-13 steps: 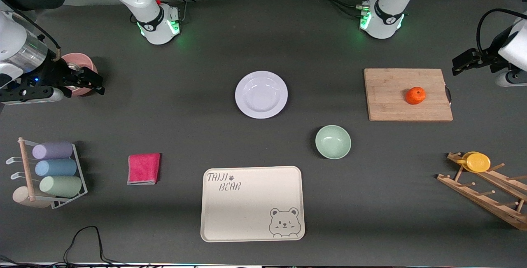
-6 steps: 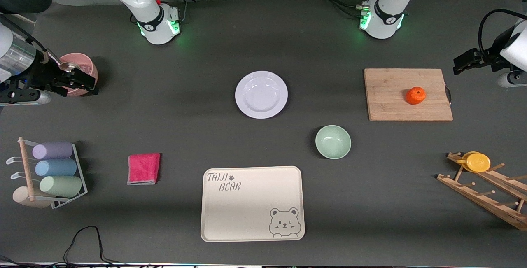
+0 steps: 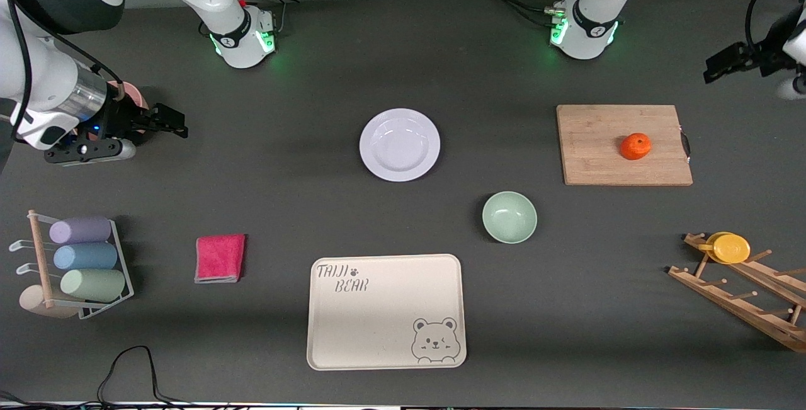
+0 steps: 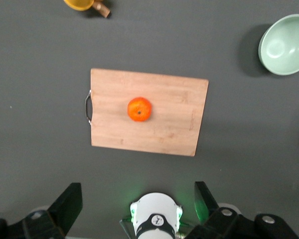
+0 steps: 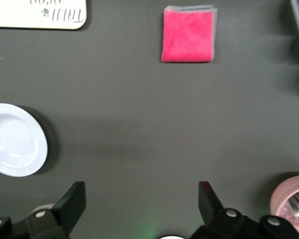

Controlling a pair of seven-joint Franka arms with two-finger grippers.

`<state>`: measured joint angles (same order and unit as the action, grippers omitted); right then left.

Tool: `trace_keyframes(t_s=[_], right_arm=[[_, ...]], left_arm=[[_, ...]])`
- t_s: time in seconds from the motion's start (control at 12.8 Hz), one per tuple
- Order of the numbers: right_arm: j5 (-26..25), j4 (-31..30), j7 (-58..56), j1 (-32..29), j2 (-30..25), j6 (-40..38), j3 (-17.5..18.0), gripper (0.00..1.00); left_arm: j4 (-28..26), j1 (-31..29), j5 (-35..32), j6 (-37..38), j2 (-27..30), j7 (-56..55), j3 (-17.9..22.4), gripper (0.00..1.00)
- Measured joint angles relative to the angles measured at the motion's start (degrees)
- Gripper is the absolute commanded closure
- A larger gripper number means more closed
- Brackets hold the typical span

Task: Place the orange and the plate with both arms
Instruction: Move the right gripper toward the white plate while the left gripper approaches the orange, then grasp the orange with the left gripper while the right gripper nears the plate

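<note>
The orange (image 3: 635,146) rests on a wooden cutting board (image 3: 598,158) toward the left arm's end of the table; the left wrist view shows the orange (image 4: 139,109) at the board's middle. The plate (image 3: 400,144), round and pale lavender-white, lies flat at the table's middle and shows in the right wrist view (image 5: 15,139). My left gripper (image 3: 724,62) hangs open in the air off the board's corner, with nothing between its fingers (image 4: 72,196). My right gripper (image 3: 165,121) is open and empty over bare table at the right arm's end, well apart from the plate.
A mint-green bowl (image 3: 509,216) sits nearer the camera than the plate, and a cream bear tray (image 3: 385,334) nearer still. A pink cloth (image 3: 220,258) and a cup rack (image 3: 75,265) are at the right arm's end. A pink cup (image 5: 291,196) stands by my right gripper. A wooden rack (image 3: 743,290) holds a yellow cup (image 3: 730,248).
My right gripper has swung a little toward the table's middle, covering most of the pink cup. My left gripper has drifted toward the bases' edge of the table. Both stay open.
</note>
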<state>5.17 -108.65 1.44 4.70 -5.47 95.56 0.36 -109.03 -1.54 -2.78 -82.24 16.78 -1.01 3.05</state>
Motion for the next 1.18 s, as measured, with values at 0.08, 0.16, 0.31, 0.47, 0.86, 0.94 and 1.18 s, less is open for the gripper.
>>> trace_keyframes(t_s=[0.08, 0.16, 0.31, 0.47, 0.86, 0.94, 1.18], right_arm=[[0.93, -0.75, 0.00, 0.00, 0.00, 0.00, -0.04, 0.00], [2.05, -1.56, 0.00, -0.01, -0.02, -0.05, -0.07, 0.00], [4.67, -3.35, 0.00, 0.03, -0.26, -0.20, -0.06, 0.00], [6.08, -5.05, -0.02, 0.89, -0.63, -0.24, 0.01, 0.00], [12.08, -8.82, 0.03, 4.24, -0.94, 0.54, 0.29, 0.00], [13.35, -9.93, 0.03, 4.24, -0.96, 1.64, 0.24, 0.00], [17.37, -13.33, 0.03, 4.24, -1.01, 5.47, 0.22, 0.00]], left_arm=[[-2.45, -0.05, -0.51, 0.15, 2.71, 0.67, 0.86, 0.00], [-4.88, -0.08, -0.90, 0.18, 5.13, 1.19, 1.61, 0.00], [-9.15, -0.10, -1.05, 0.12, 8.32, 1.47, 2.45, 0.00], [-11.93, -0.10, -1.10, -0.41, 9.10, 1.48, 2.76, 0.00], [-23.24, -0.21, -3.38, -13.83, 8.52, 2.21, 4.31, 0.00], [-27.06, -0.61, -3.52, -18.29, 8.12, 2.35, 4.63, 0.00], [-35.45, -1.56, -3.59, -30.27, 4.44, 2.66, 4.87, 0.00]])
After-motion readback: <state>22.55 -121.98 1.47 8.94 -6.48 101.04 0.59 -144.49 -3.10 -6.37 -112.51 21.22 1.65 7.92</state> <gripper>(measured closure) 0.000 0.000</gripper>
